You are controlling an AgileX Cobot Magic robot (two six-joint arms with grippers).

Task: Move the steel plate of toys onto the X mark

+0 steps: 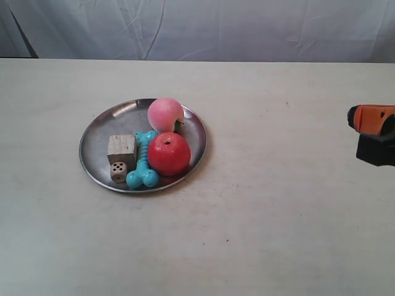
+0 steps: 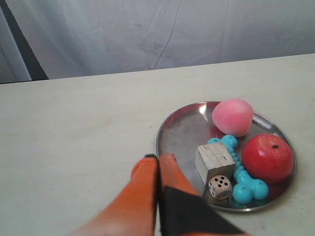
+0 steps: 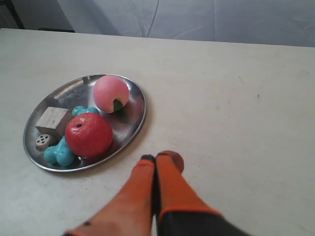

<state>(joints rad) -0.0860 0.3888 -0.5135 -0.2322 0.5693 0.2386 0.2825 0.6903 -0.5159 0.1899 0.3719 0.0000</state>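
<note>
The left gripper (image 2: 158, 158) was fully closed and empty, its tips high above the table. The plate carried the toys (image 2: 214, 161) on the table (image 1: 278, 203). The right gripper (image 3: 156, 158), also closed and empty, stood farther off. The X mark could not be identified.

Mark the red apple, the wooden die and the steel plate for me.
red apple (image 1: 168, 154), exterior view, middle of its red skin.
wooden die (image 1: 119, 172), exterior view, its dotted face.
steel plate (image 1: 100, 132), exterior view, bare metal inside the rim.
</note>
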